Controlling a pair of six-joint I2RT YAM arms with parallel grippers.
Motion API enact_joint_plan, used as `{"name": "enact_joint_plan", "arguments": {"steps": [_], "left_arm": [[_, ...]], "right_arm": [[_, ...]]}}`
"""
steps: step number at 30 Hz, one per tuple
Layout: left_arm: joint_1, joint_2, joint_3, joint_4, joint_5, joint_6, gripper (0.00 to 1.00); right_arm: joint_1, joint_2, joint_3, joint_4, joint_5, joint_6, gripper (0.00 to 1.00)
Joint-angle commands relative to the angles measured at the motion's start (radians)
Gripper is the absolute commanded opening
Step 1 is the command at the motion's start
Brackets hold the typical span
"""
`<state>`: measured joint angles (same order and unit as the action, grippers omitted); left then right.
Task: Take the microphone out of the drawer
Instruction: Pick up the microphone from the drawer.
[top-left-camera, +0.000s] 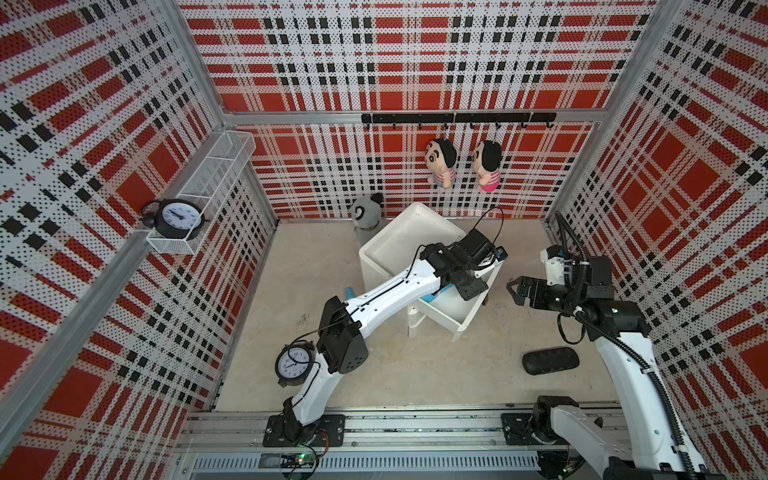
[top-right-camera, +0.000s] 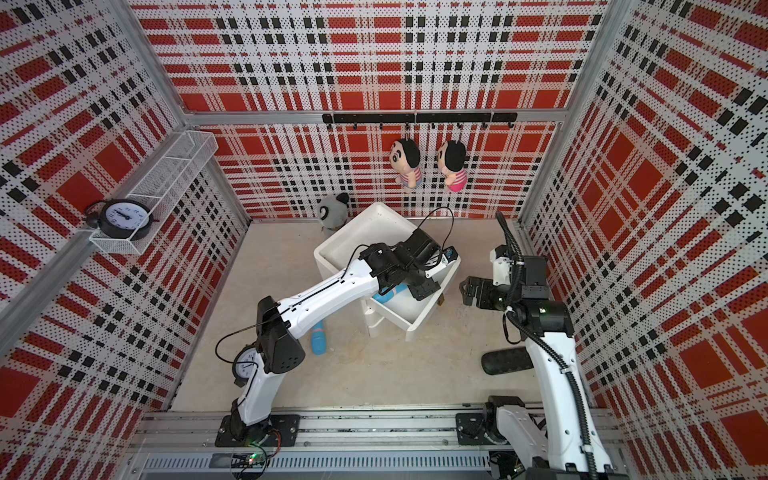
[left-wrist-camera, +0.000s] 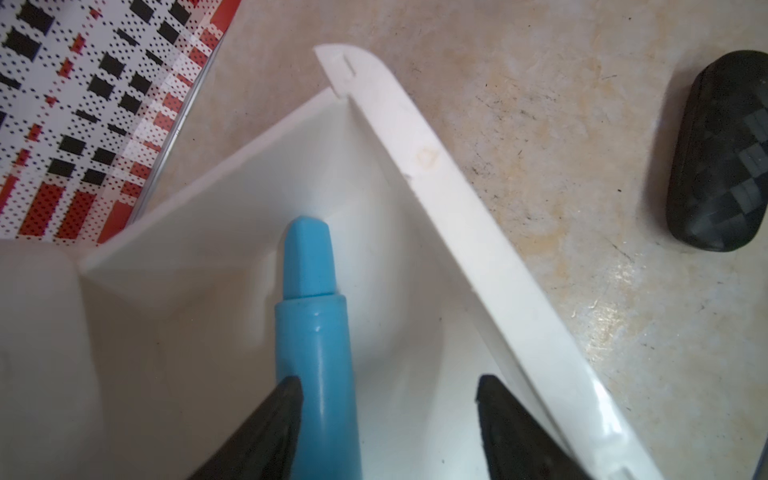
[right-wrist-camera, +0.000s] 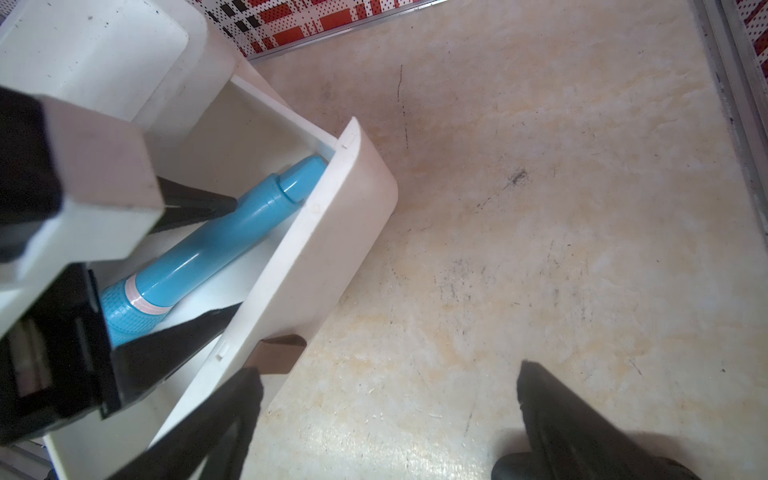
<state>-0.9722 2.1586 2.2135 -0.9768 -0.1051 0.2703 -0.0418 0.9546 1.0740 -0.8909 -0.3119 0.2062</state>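
Grasping is the step in hand, I judge. In both top views my left pincer (top-left-camera: 467, 289) reaches down into the open drawer (top-left-camera: 473, 319) of the cabinet (top-left-camera: 399, 237) and hides most of the mic (top-right-camera: 388, 294); only a blue sliver shows inside. The right pincer (top-left-camera: 514, 291) hangs just beside the drawer front, spread wide and empty. A second blue stick (top-right-camera: 319, 338) lies out on the surface (top-right-camera: 374, 374), so I take the one in the drawer as mine. From the left wrist, the mic lies along the drawer floor with its tapered tail toward a corner. One finger (left-wrist-camera: 282, 399) sits against the handle and the other stands clear, so the left pincer is part open and grips nothing yet. From the right wrist, those fingers straddle the handle. The mic is smooth blue plastic with a pale ring below a gridded head, and its tail is at the front panel. Next I'd need to shut squarely on the handle, then lift straight up clear of the walls; that slick plastic may slip.
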Motion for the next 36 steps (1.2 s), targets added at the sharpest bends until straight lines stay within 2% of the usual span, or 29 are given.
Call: {"name": "enact_joint_plan", "arguments": {"steps": [1, 3, 5, 7, 12, 15, 17, 18, 20, 24, 32, 36], "left_arm": [[-0.005, 0.033, 0.037, -0.022, 0.002, -0.003, 0.52], [-0.002, 0.035, 0.046, -0.022, 0.006, -0.007, 0.5], [-0.002, 0.036, 0.049, -0.019, -0.005, -0.007, 0.56], [-0.002, 0.04, 0.047, -0.021, -0.007, -0.004, 0.57], [-0.002, 0.046, 0.051, -0.026, 0.018, -0.002, 0.52], [-0.005, 0.043, 0.052, -0.028, 0.02, -0.003, 0.53], [-0.007, 0.038, 0.055, -0.027, 0.019, -0.008, 0.57], [-0.008, 0.035, 0.053, -0.025, 0.012, -0.01, 0.62], [-0.012, 0.036, 0.052, -0.023, -0.007, -0.014, 0.79], [-0.015, 0.05, 0.045, -0.024, -0.011, -0.017, 0.84], [-0.025, 0.075, 0.056, -0.03, -0.037, -0.024, 0.83], [-0.023, 0.075, 0.055, -0.033, -0.017, -0.019, 0.67]], "right_arm": [[-0.008, -0.003, 0.011, 0.021, -0.019, -0.017, 1.0], [-0.008, -0.001, 0.014, 0.019, -0.019, -0.017, 1.0], [-0.008, 0.001, 0.016, 0.018, -0.022, -0.019, 1.0], [-0.008, 0.002, 0.019, 0.018, -0.023, -0.019, 1.0], [-0.008, 0.005, 0.026, 0.018, -0.027, -0.022, 1.0], [-0.008, 0.007, 0.026, 0.021, -0.027, -0.022, 1.0], [-0.008, 0.007, 0.023, 0.024, -0.03, -0.021, 1.0], [-0.008, 0.008, 0.021, 0.027, -0.031, -0.02, 1.0], [-0.008, 0.009, 0.018, 0.03, -0.035, -0.019, 1.0], [-0.009, 0.006, 0.015, 0.03, -0.035, -0.018, 1.0], [-0.009, -0.002, 0.017, 0.02, -0.03, -0.022, 1.0], [-0.008, -0.004, 0.017, 0.021, -0.032, -0.022, 1.0]]}}
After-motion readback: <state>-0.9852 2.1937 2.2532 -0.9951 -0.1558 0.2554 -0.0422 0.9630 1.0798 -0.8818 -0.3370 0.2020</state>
